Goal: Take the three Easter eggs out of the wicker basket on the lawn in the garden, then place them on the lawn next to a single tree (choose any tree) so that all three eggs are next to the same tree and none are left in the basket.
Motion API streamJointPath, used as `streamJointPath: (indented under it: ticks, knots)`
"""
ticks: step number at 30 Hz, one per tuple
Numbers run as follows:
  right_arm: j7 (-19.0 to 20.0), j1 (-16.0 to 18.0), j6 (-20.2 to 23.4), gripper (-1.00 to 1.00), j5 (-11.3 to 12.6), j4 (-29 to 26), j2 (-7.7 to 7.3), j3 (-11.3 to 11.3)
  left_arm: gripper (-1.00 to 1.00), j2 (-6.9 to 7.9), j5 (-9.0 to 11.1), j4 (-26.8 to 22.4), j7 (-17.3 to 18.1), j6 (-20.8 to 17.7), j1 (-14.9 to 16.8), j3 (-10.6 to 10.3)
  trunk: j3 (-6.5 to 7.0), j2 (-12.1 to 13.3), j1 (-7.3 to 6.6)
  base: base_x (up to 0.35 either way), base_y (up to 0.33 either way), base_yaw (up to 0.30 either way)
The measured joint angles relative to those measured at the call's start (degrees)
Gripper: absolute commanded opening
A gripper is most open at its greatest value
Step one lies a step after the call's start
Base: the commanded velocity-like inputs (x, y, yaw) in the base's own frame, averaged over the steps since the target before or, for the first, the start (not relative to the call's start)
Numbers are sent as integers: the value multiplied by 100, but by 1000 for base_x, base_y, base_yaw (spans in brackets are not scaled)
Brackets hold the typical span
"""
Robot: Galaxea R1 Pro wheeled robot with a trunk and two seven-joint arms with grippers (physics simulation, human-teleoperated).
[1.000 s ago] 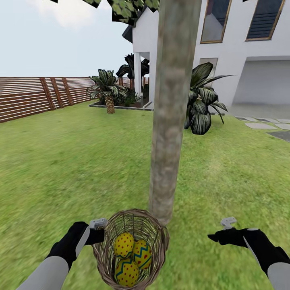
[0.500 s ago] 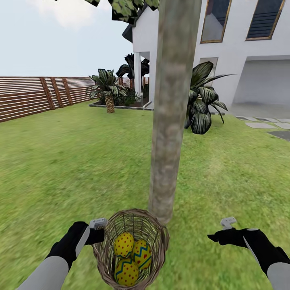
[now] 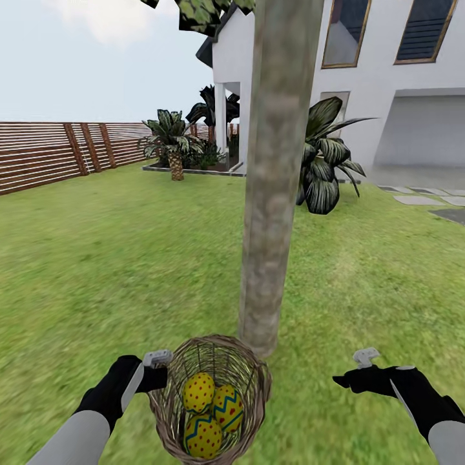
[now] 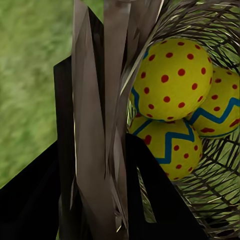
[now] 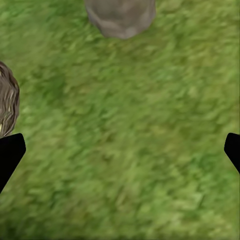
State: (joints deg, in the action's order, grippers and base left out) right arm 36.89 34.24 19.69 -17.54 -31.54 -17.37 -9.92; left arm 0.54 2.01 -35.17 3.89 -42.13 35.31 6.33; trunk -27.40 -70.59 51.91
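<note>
The wicker basket (image 3: 210, 394) hangs in front of me, just before the foot of the tree (image 3: 274, 187). Three yellow Easter eggs (image 3: 205, 413) with red dots and zigzag bands lie inside it. My left gripper (image 3: 158, 378) is shut on the basket's rim; in the left wrist view its black fingers (image 4: 150, 190) clamp the wicker wall (image 4: 100, 125) with the eggs (image 4: 172, 80) just beyond. My right gripper (image 3: 345, 381) stands open over the lawn (image 3: 116, 271) to the right of the basket, with nothing between its fingers (image 5: 10, 155). The tree's base (image 5: 120, 17) shows in the right wrist view.
A white house (image 3: 387, 77) stands behind the tree, with a dark broad-leaved plant (image 3: 326, 165) near it. A short palm (image 3: 173, 139) grows in a bed at the back, and a wooden slat fence (image 3: 58, 152) runs along the left. Stepping stones (image 3: 420, 197) lie far right.
</note>
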Motion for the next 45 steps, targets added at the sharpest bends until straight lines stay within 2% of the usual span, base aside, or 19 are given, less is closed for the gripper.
streamJointPath:
  ticks: [45]
  knots:
    - [0, 0, 0, 100, 0, 0, 0, 0, -100, 0, -7, -26, -1, -9, 2, 0, -808, -1806, 989, 0, 0, 0]
